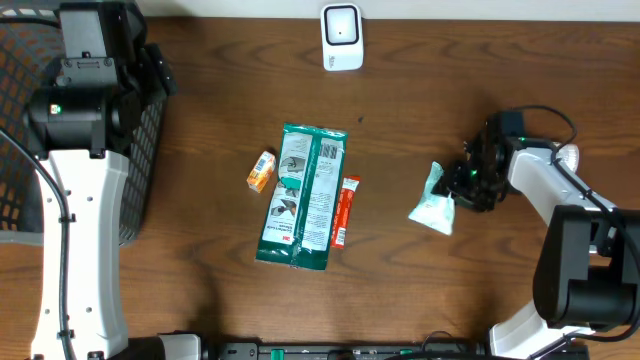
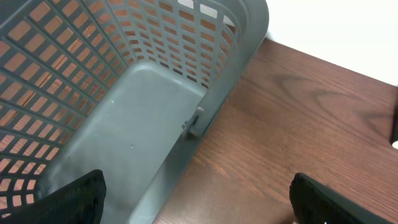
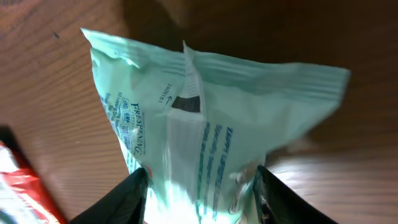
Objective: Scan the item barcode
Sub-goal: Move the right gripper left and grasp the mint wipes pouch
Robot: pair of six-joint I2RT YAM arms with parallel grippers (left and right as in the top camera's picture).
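The wooden table (image 1: 420,290) fills the overhead view. At its left edge sits a grey plastic mesh basket (image 1: 20,90), partly covered by the left arm (image 1: 85,200). That arm's gripper (image 2: 199,208) hangs with its fingers spread wide and holds nothing; its wrist view looks down on the basket's inner floor, its corner and the bare wood beside it.

The right arm (image 1: 560,190) reaches in from the right side, and its gripper (image 1: 466,186) is down at the mint-green packet (image 1: 433,205), the item at hand, which lies right of centre and well apart from the other goods. From the right wrist the two black fingers (image 3: 134,193) sit at opposite sides of the packet, not yet pinching it between them, with its printed seam facing the camera.

In the middle of the table lies a long green printed pack (image 1: 303,195). A white scanner (image 1: 341,37) stands at the far edge, above this pack. A narrow red stick sachet (image 1: 345,212) lies just beside the pack's right edge, and a small orange carton (image 1: 261,171) sits close to its left edge
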